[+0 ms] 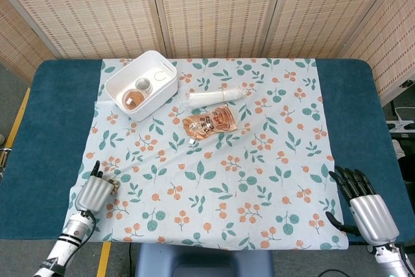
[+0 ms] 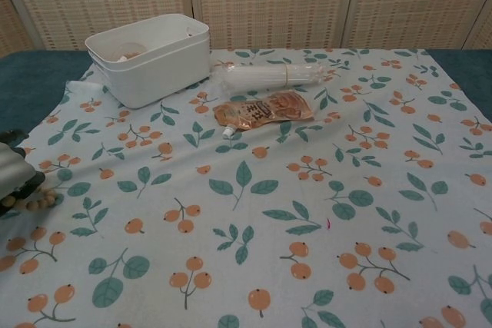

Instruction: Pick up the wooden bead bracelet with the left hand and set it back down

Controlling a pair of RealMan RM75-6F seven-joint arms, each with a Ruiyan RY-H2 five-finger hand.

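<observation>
Bracelet (image 1: 111, 185) — within curled left hand (image 1: 96, 192)

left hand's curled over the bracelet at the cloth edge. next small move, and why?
Probably lift the left hand straight up a little. Its fingers are curled over the wooden bead bracelet, with only a few beads showing by the hand, low against the floral cloth. A short rise would show whether the grip holds before setting it back down.

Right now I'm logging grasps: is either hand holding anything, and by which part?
The left hand has its fingers curled over the wooden bead bracelet, gripping the near-left part of the loop; a few beads stick out. The right hand holds nothing.
</observation>
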